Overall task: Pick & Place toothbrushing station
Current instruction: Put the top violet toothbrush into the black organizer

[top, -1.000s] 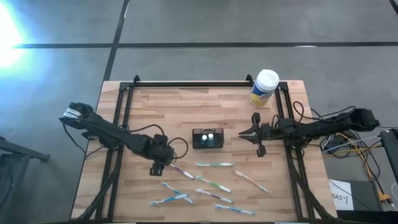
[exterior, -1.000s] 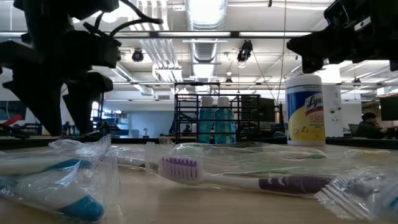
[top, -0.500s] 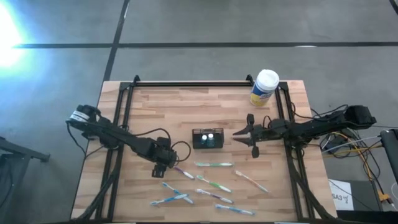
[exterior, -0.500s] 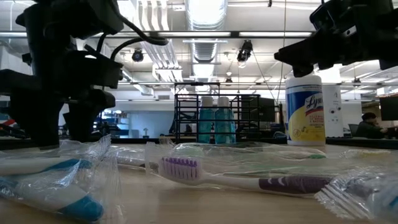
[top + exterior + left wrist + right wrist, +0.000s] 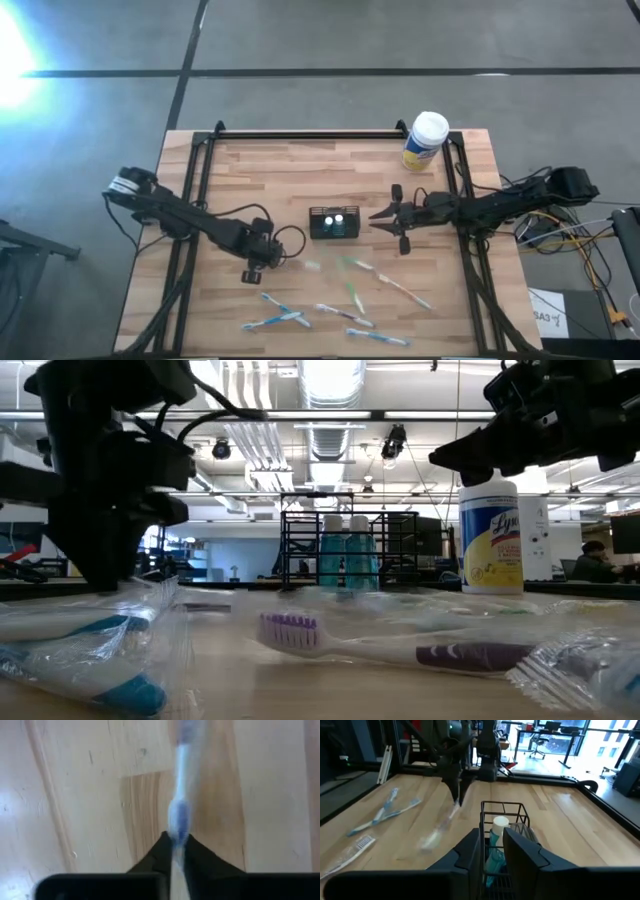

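The toothbrushing station [image 5: 333, 222] is a small black wire holder with two teal tubes in it, standing upright mid-table; the low view shows the station [image 5: 345, 550] far back. My left gripper [image 5: 254, 268] points down at the station's near left and is shut on a blue-and-white toothbrush [image 5: 179, 785], which shows blurred. My right gripper [image 5: 375, 217] lies nearly level just right of the station. In its wrist view the right gripper [image 5: 491, 837] is open by a narrow gap, with the station [image 5: 502, 820] straight ahead and apart from it. My left gripper pinches the toothbrush at one end [image 5: 176, 832] between its two fingertips, coming from above and pointing steeply down. The rest of the brush [image 5: 440, 826] runs away from the fingers along the tabletop, blurred; whether its far end is on the wood cannot be told.
Several wrapped toothbrushes [image 5: 345, 315] lie scattered on the near half of the table, some blurred; a purple one [image 5: 400, 645] lies closest to the low camera. A yellow white-capped canister [image 5: 425, 140] stands at the far right. Black frame rails [image 5: 300, 135] edge the table.
My left gripper has sunk a little and shut on the end of a toothbrush. That brush and two green ones beside it have shifted and show blurred; a clear wrapper has slid out of the low view's middle. My right gripper has moved toward the table's left, closer to the station.
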`<state>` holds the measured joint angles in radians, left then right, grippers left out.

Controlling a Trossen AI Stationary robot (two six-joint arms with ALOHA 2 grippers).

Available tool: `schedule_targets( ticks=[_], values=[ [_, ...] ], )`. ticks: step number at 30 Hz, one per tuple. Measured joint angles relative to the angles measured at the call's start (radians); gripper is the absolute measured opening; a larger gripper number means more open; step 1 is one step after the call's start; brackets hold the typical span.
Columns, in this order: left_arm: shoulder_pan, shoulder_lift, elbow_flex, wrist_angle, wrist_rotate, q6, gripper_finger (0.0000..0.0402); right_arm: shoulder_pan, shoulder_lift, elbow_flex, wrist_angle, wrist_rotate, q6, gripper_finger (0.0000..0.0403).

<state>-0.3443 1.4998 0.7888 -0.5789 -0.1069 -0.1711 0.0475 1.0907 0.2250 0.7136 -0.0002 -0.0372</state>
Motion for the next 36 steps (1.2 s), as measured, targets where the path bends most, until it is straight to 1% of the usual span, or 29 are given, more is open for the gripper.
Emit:
schedule_targets(
  ticks=[2, 5, 11, 15, 18, 21, 23, 26, 28, 30, 33, 36],
  values=[
    [0.000, -0.008, 0.010, -0.016, -0.003, 0.001, 0.0010, 0.000, 0.011, 0.007, -0.001, 0.000, 0.001, 0.0075],
    [-0.002, -0.013, 0.043, -0.079, -0.051, 0.002, 0.0012, 0.000, 0.027, 0.021, -0.003, -0.001, 0.001, 0.0070],
    [-0.012, -0.014, 0.170, -0.297, -0.156, 0.024, 0.0005, 0.000, 0.034, 0.040, -0.002, -0.003, 0.017, 0.0071],
    [-0.032, -0.014, 0.281, -0.429, -0.287, 0.092, 0.0003, 0.000, 0.040, 0.050, -0.001, -0.003, 0.035, 0.0078],
    [-0.047, -0.014, 0.385, -0.526, -0.439, 0.161, 0.0003, 0.000, 0.045, 0.065, -0.005, -0.003, 0.039, 0.0084],
    [-0.055, -0.014, 0.485, -0.570, -0.585, 0.272, 0.0002, 0.000, 0.045, 0.109, -0.008, -0.011, 0.110, 0.0090],
    [-0.057, -0.014, 0.547, -0.565, -0.690, 0.369, 0.0002, 0.000, 0.043, 0.158, -0.082, -0.012, 0.170, 0.0096],
    [-0.057, -0.007, 0.621, -0.543, -0.845, 0.533, 0.0002, 0.000, 0.044, 0.273, -0.340, -0.009, 0.193, 0.0115],
    [-0.056, 0.006, 0.646, -0.499, -0.953, 0.642, 0.0002, 0.000, 0.050, 0.354, -0.491, 0.000, 0.201, 0.0133],
    [-0.056, 0.018, 0.653, -0.428, -1.056, 0.752, 0.0001, 0.000, 0.053, 0.417, -0.587, 0.001, 0.211, 0.0151],
    [-0.054, 0.030, 0.645, -0.311, -1.156, 0.939, 0.0001, 0.000, 0.057, 0.499, -0.629, 0.010, 0.231, 0.0178],
    [-0.049, 0.045, 0.635, -0.239, -1.193, 1.074, 0.0001, -0.004, 0.056, 0.566, -0.629, 0.031, 0.237, 0.0202]
  ],
)
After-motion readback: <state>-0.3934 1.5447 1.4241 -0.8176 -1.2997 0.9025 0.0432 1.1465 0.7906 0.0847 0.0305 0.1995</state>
